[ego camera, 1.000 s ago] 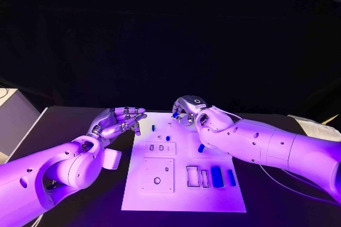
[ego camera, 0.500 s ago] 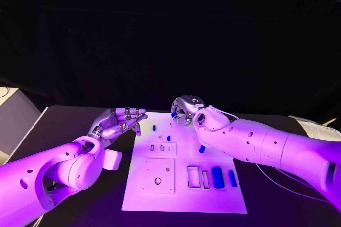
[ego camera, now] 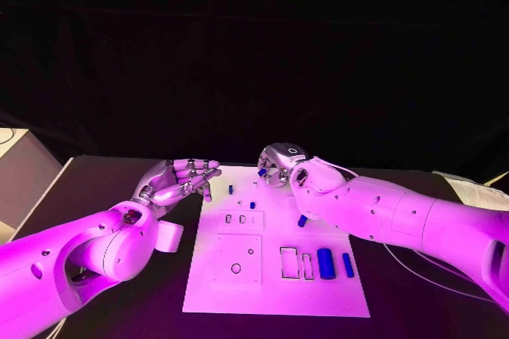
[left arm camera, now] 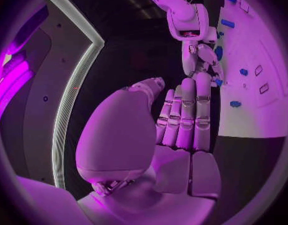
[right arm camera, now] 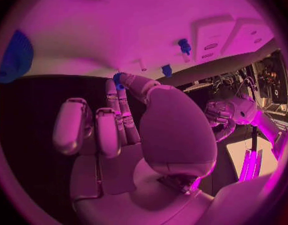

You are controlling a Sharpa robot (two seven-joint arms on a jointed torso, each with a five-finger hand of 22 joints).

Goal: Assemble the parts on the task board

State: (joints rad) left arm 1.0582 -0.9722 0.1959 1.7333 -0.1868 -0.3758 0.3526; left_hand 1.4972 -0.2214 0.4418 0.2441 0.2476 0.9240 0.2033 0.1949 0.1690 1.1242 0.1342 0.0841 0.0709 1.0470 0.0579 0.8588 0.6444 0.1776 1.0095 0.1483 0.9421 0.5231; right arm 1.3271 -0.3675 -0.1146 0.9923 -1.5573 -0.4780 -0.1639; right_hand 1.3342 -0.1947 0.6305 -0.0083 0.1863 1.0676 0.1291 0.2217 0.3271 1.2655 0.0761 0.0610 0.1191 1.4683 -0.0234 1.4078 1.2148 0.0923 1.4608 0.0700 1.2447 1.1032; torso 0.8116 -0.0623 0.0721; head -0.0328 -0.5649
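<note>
On the black counter (ego camera: 95, 184), centre: flat white rectangular task board (ego camera: 276, 287), long side running away from the robot; lower half carries a raised square plate with a small oval hole (ego camera: 237, 259) and, beside it, a row of slots, two of them outlined and bare (ego camera: 287, 262), two seated with upright blue oblong parts, one wide (ego camera: 326, 263) and one narrow (ego camera: 348, 264); mid-board, a smaller raised plate with two little slots (ego camera: 240, 219); just beyond it, two small blue pegs (ego camera: 252, 204) standing apart from each other; a further short blue part (ego camera: 302, 220) lies at the edge of the right forearm. Right robot hand (ego camera: 278, 165), silver, many-fingered, down at the far end of the board; fingers curled in, thumb and a fingertip pinching a small blue part (right arm camera: 117, 78), seen at the fingertips in the right wrist view and as a blue speck at the hand in the head view; part held down at the board's surface. Left robot hand (ego camera: 178, 180), silver, raised beside the board's far left corner, over the counter; fingers (left arm camera: 189, 116) extended side by side, slightly bent, thumb apart from them; nothing held, released. Both hands near each other but apart; white arms entering from either side. Small white block (ego camera: 167, 237) fixed to the left arm's wrist.
</note>
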